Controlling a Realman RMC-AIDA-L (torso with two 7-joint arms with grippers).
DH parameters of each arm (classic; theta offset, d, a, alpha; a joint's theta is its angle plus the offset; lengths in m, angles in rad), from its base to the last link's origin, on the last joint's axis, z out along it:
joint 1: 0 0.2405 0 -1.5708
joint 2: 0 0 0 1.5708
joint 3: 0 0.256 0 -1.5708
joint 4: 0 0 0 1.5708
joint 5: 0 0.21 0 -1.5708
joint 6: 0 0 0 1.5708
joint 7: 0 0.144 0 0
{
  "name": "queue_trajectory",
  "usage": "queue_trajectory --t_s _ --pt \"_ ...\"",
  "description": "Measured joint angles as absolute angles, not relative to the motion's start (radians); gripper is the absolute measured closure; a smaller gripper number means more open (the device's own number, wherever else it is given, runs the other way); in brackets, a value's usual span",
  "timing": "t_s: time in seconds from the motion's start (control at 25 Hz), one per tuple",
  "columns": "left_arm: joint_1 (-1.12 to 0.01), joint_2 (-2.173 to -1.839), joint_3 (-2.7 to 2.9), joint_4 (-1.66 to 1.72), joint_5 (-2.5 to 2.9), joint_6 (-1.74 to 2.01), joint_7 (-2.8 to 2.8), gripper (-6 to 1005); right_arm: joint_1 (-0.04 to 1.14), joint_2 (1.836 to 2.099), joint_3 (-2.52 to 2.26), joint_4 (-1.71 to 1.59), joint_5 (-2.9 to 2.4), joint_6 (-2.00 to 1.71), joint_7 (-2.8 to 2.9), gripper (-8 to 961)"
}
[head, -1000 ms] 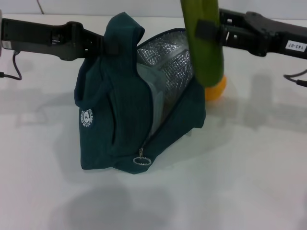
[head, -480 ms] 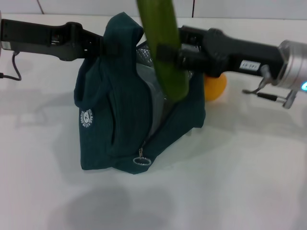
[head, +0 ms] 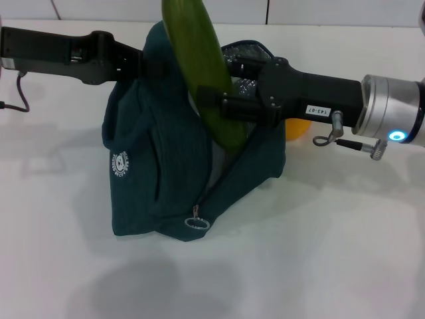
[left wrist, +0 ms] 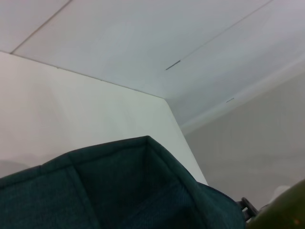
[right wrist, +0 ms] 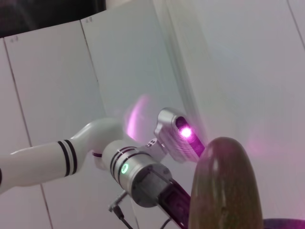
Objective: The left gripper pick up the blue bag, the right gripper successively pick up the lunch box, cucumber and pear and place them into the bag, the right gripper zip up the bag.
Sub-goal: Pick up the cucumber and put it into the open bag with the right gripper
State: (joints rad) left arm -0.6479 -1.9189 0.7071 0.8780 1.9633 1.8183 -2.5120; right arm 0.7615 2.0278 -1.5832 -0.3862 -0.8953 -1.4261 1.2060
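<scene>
The blue bag [head: 166,173] stands on the white table, its top held up by my left gripper [head: 143,65], which is shut on its upper edge or handle. The bag's fabric also fills the bottom of the left wrist view [left wrist: 119,191]. My right gripper [head: 219,106] is shut on the cucumber [head: 199,66] and holds it tilted over the bag's open mouth, its lower end at the opening. The cucumber's end shows in the right wrist view [right wrist: 226,186]. The pear [head: 299,127] lies to the right of the bag, partly hidden by my right arm. The lunch box is hidden from view.
The bag's ring-pull zipper [head: 196,222] hangs at its front lower edge, and the white logo [head: 120,163] faces left. A cable [head: 16,93] hangs from my left arm at the far left. My left arm shows in the right wrist view [right wrist: 119,162].
My right gripper has carried the cucumber leftward from beside the pear to over the bag's mouth and tilted it. The left gripper and the bag have not moved.
</scene>
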Motion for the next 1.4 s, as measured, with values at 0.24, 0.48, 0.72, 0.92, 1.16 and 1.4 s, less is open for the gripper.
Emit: queue_trajectory --t_s 0.24,0.48,0.72,0.92,1.16,1.4 --pt "-0.649 -1.919 0.707 0.878 1.963 1.819 -2.512 955 0.761 2.028 -1.586 -0.387 -0.891 -1.406 1.183 285" --pt "-0.649 -1.920 0.707 0.878 1.963 1.819 -2.510 955 0.769 2.028 -1.653 -0.396 -0.849 -1.353 1.162 282" --pt "-0.646 -1.920 0.703 0.879 1.963 1.819 -2.510 955 0.755 2.028 -1.709 -0.406 -0.826 -1.341 1.158 279" --pt "-0.646 -1.921 0.703 0.879 1.963 1.819 -2.510 955 0.711 2.028 -1.718 -0.450 -0.826 -1.355 1.123 277" --pt "-0.646 -1.920 0.703 0.881 1.962 1.820 -2.510 955 0.653 2.028 -1.719 -0.502 -0.823 -1.359 1.086 274" --pt "-0.646 -1.919 0.700 0.881 1.961 1.821 -2.510 954 0.643 2.028 -1.715 -0.504 -0.815 -1.363 1.083 206"
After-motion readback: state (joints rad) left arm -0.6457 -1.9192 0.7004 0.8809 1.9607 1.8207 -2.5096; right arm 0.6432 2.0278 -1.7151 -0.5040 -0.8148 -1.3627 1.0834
